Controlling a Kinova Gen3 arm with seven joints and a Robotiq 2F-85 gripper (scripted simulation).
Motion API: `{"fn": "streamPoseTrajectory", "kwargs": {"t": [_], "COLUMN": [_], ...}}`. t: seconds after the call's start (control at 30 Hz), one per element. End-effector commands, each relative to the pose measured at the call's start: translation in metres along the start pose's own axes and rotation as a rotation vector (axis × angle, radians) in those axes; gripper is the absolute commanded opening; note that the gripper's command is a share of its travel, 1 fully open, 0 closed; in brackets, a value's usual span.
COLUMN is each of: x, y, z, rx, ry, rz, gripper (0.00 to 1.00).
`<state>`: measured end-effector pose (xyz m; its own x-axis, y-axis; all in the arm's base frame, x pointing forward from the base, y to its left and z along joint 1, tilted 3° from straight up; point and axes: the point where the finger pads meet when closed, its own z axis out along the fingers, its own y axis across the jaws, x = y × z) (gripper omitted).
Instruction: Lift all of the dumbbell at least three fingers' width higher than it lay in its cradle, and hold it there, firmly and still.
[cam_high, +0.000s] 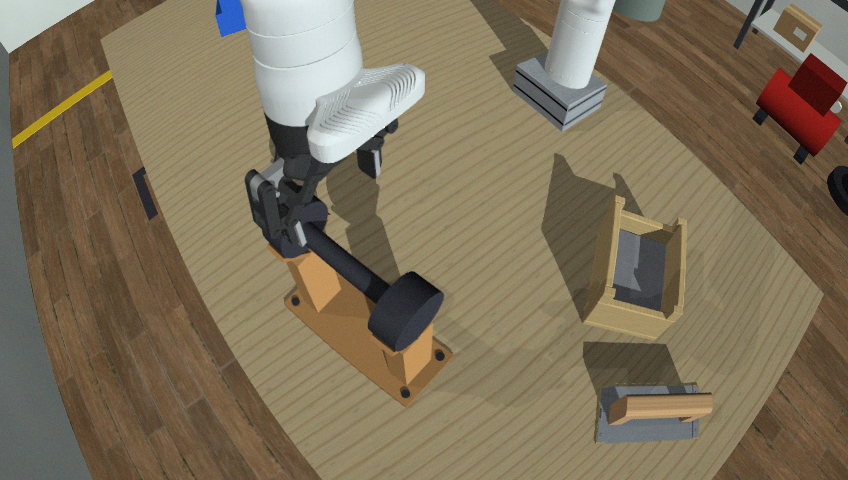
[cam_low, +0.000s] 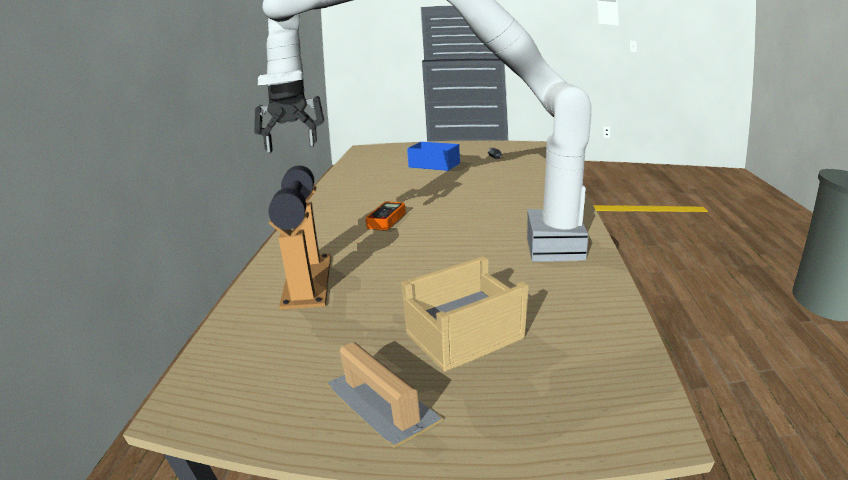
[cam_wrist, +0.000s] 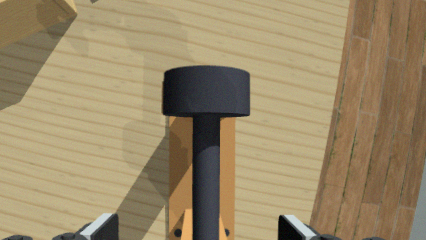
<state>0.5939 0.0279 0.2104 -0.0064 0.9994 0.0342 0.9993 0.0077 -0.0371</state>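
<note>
The dark dumbbell (cam_high: 357, 273) lies in its orange cradle (cam_high: 363, 339) near the table's left edge. It also shows in the exterior view (cam_low: 290, 199) and in the wrist view (cam_wrist: 206, 150), where its near weight (cam_wrist: 206, 92) points up the frame. My gripper (cam_low: 289, 142) is open and empty. It hangs above the dumbbell's far end, clear of it. In the top view the gripper (cam_high: 315, 181) covers that far weight. In the wrist view the fingertips stand wide on either side of the bar.
A wooden crate (cam_low: 464, 312) stands mid-table. A wooden handle on a grey plate (cam_low: 383, 386) lies near the front edge. An orange multimeter (cam_low: 385, 215) and a blue bin (cam_low: 433, 155) lie farther back. The arm's base (cam_low: 557, 240) stands at the right.
</note>
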Motion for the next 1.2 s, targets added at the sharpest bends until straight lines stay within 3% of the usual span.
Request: {"fn": "streamPoseTrajectory", "kwargs": {"t": [0.0, 0.37, 0.6, 0.97, 1.17], "x": [0.004, 0.005, 0.005, 0.004, 0.004], "y": [0.005, 0.005, 0.006, 0.006, 0.005], "z": [0.005, 0.005, 0.017, 0.085, 0.099], "rx": [0.006, 0.006, 0.007, 0.008, 0.008], "ry": [-0.003, -0.005, -0.005, -0.005, -0.006], "rz": [-0.008, -0.009, -0.009, -0.009, -0.009], "gripper": [1.00, 1.00, 1.00, 1.00, 1.00]}}
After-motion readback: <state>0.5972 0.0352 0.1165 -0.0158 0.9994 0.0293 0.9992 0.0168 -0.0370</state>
